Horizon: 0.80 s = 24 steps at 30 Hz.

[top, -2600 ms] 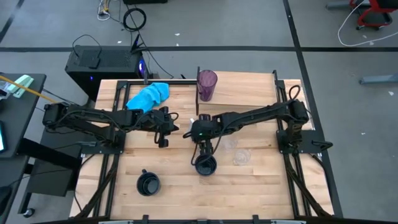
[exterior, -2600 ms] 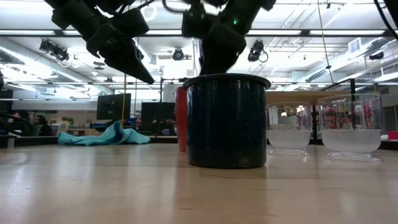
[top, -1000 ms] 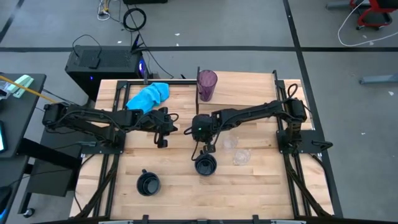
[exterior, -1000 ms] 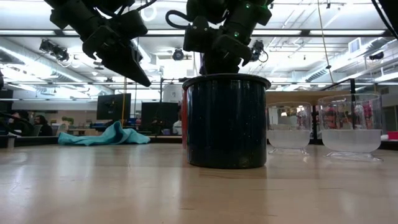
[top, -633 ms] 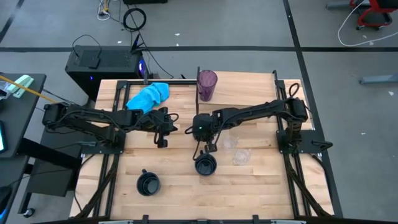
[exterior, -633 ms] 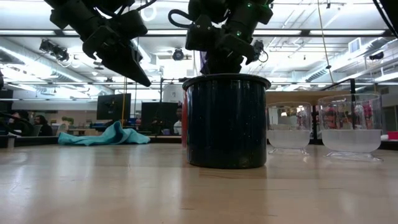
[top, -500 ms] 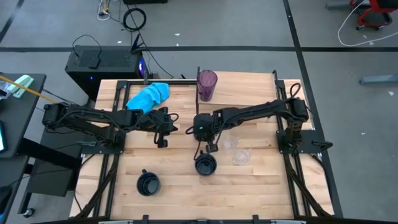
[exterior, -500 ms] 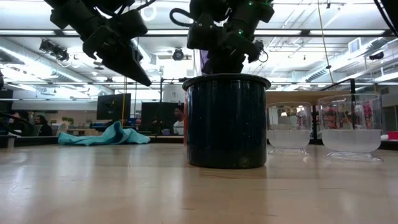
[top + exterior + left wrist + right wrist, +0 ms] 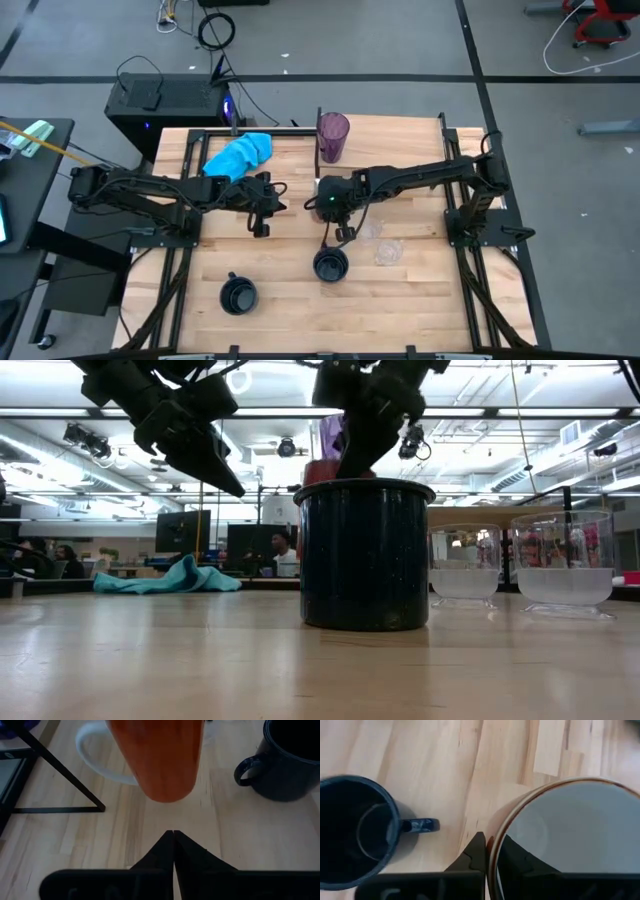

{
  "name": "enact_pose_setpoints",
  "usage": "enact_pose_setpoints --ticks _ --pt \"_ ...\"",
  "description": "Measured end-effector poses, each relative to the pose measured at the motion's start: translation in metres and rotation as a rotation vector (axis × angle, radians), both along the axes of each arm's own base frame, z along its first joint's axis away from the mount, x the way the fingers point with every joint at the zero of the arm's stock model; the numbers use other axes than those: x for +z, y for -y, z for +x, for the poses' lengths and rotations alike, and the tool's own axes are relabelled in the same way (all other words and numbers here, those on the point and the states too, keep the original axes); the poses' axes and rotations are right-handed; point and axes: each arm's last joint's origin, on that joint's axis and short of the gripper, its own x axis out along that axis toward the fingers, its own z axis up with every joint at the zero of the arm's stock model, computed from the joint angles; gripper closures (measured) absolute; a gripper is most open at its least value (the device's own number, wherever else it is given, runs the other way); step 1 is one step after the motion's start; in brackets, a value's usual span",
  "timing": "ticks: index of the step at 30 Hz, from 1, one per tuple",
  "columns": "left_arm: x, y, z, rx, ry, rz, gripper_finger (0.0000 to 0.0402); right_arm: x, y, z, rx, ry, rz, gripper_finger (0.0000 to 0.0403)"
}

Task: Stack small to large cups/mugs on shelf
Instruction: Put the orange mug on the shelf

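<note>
The shelf (image 9: 400, 140) fills the table's 1 o'clock quarter, with the purple tumbler (image 9: 333, 136) at its near-left corner. At table centre the right gripper (image 9: 489, 851) pinches the rim of the orange mug (image 9: 570, 840), one finger inside and one outside, and holds it clear of the wood just at 12 o'clock of a black mug (image 9: 330, 265).

To do this carry well, I judge the mug should stay level and pass above the shelf's dark edge before lowering.

The left gripper (image 9: 173, 836), fingers pressed together and empty, hovers at 9 o'clock of the mug. Two clear cups (image 9: 563, 565) stand at 3 o'clock of the black mug.

The orange mug's handle shows best in the left wrist view. From above the arm hides most of the mug.
</note>
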Motion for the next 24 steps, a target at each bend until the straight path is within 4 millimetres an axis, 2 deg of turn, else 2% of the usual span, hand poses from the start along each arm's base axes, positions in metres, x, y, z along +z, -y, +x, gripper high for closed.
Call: enact_pose_setpoints --ticks 7,13,24 --pt "0.0 0.0 0.0 -0.002 0.0 0.002 0.0375 0.017 -0.008 -0.01 0.02 0.033 0.008 0.0378" --pt "0.0 0.0 0.0 -0.002 0.001 0.002 0.0381 0.031 -0.018 -0.022 0.036 0.041 0.016 0.0378" --pt "0.0 0.0 0.0 -0.002 0.001 0.002 0.0385 0.053 -0.013 -0.05 -0.08 -0.004 0.041 0.0379"
